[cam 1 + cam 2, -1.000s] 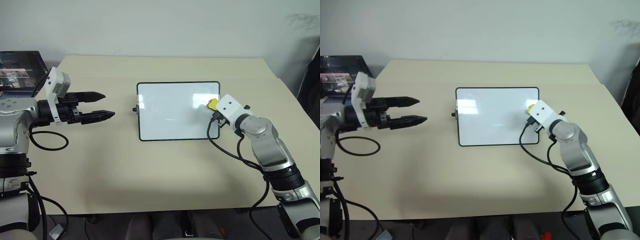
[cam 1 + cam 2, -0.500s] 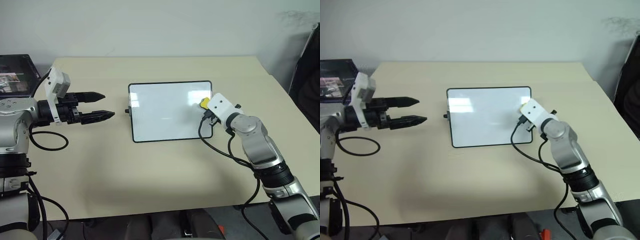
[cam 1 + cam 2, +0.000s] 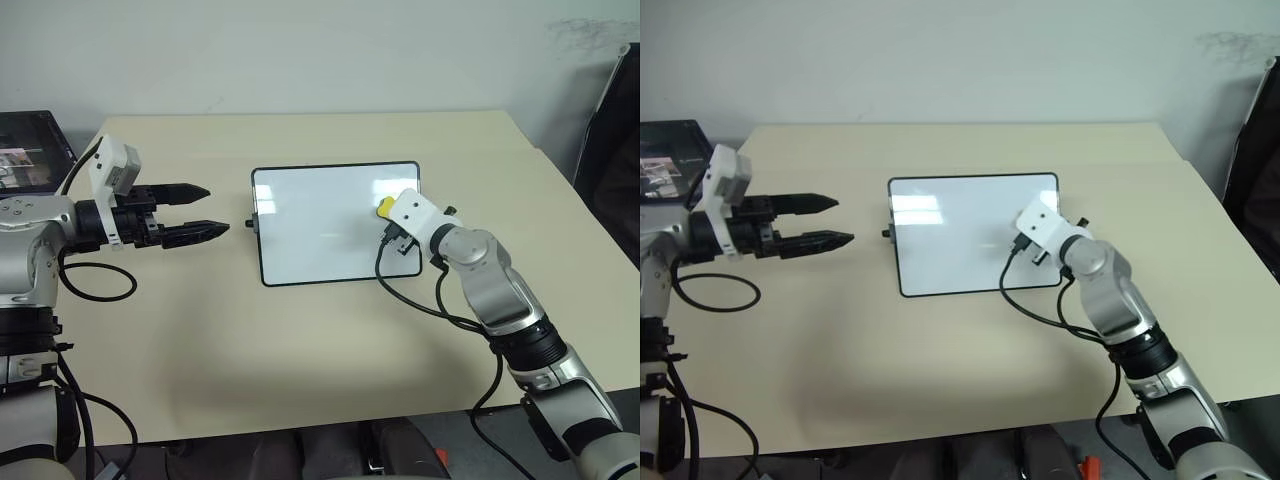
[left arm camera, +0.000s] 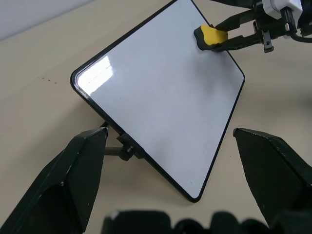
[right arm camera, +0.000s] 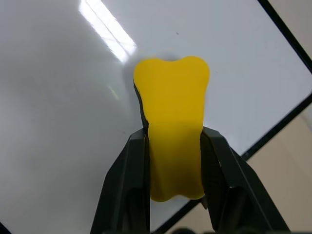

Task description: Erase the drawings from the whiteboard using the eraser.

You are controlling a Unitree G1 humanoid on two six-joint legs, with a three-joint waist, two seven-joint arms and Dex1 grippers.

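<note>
You've got the board [image 3: 330,222] lying flat near the middle of the frame in the left eye view, on a beige table [image 3: 300,340]. Its white face looks clean; you can't make out any marks on it in any view.

Your right gripper [image 3: 385,215] is clamped on the eraser [image 3: 384,207], at the right side of the board, just inside its right edge. In the right wrist view the two black fingers [image 5: 127,180] pinch the yellow block at its sides, with the front half of the block sticking out past the tips, over the white surface. The left wrist view shows the same grip from the other side: eraser at upper centre-right of that frame, dark underside facing the board. Whether it actually presses the surface you can't tell.

Your left gripper [image 3: 205,210] sits at centre-left of the frame, well apart from the board, above the table, pointing toward the board. Its fingers stand apart with nothing between them.

A laptop [image 3: 30,160] shows at the upper left edge of the frame.
</note>
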